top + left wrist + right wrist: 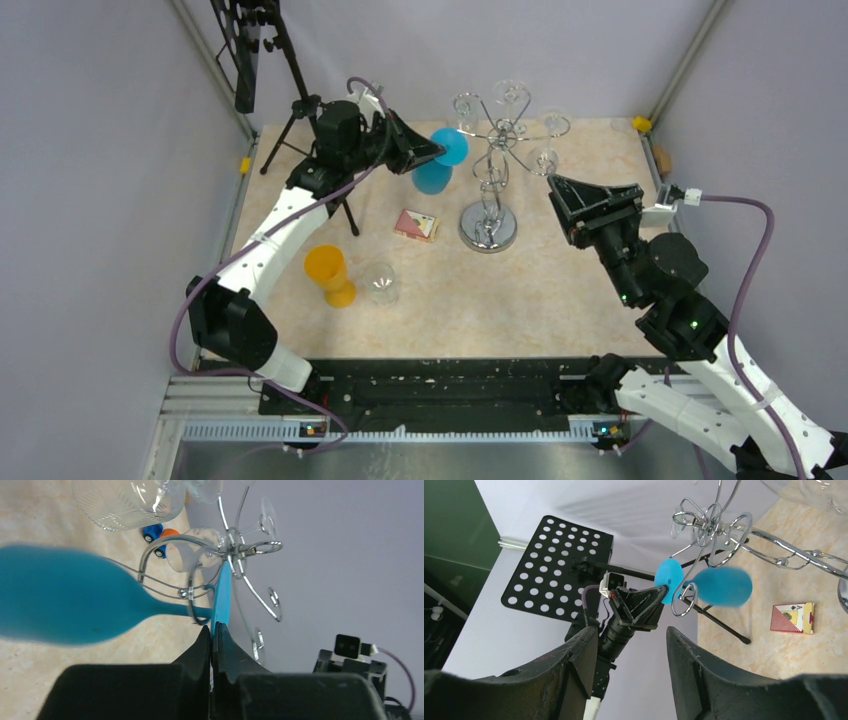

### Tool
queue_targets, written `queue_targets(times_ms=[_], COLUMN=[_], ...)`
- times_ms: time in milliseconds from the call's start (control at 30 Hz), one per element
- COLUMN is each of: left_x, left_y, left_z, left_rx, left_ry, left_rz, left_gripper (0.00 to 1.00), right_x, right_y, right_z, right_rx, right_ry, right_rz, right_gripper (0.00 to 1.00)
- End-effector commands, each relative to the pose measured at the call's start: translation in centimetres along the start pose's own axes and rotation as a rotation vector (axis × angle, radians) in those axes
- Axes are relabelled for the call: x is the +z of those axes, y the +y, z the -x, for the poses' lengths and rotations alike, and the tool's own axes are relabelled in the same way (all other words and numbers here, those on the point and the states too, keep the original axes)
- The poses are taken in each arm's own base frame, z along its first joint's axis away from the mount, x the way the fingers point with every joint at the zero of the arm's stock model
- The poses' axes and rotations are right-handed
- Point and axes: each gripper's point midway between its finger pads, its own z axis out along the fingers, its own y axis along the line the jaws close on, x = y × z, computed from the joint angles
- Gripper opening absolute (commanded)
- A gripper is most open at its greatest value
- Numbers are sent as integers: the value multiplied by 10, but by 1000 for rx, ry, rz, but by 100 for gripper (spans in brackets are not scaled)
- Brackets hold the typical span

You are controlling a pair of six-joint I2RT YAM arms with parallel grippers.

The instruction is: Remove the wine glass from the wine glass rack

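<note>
A blue wine glass [438, 162] hangs upside down from the left scroll arm of the chrome wine glass rack [489, 190]. My left gripper [437, 152] is shut on the rim of the glass's flat blue foot [222, 592], and the blue bowl [65, 600] hangs below the foot. The stem still passes through the rack's wire loop [200, 597]. In the right wrist view the blue glass [724, 586] and the rack [714, 525] are ahead. My right gripper [555, 185] hovers open and holds nothing just right of the rack; it is also seen in the right wrist view [631, 630].
Clear wine glasses [512, 95] hang on the rack's other arms. An orange cup [330, 272] and a clear glass [381, 282] sit at the front left. A card box [416, 224] lies near the rack's base. A black tripod [300, 120] stands back left.
</note>
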Motion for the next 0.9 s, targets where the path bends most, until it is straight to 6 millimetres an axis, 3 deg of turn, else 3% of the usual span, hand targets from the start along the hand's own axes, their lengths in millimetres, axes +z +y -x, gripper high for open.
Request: queue_targets(times_ms=[0, 400, 867], left_x=[-8, -17, -15], left_y=[-34, -56, -57], left_z=[17, 41, 49], left_rx=[11, -110, -110], left_ry=[-49, -160, -200], left_rz=[-80, -90, -107], left_gripper=[0, 0, 0], right_x=[-4, -3, -2], right_y=[13, 14, 15], right_z=[11, 14, 15], right_rx=[-4, -5, -19], right_ry=[-36, -55, -59], right_rz=[34, 30, 31], right_gripper=[53, 52, 52])
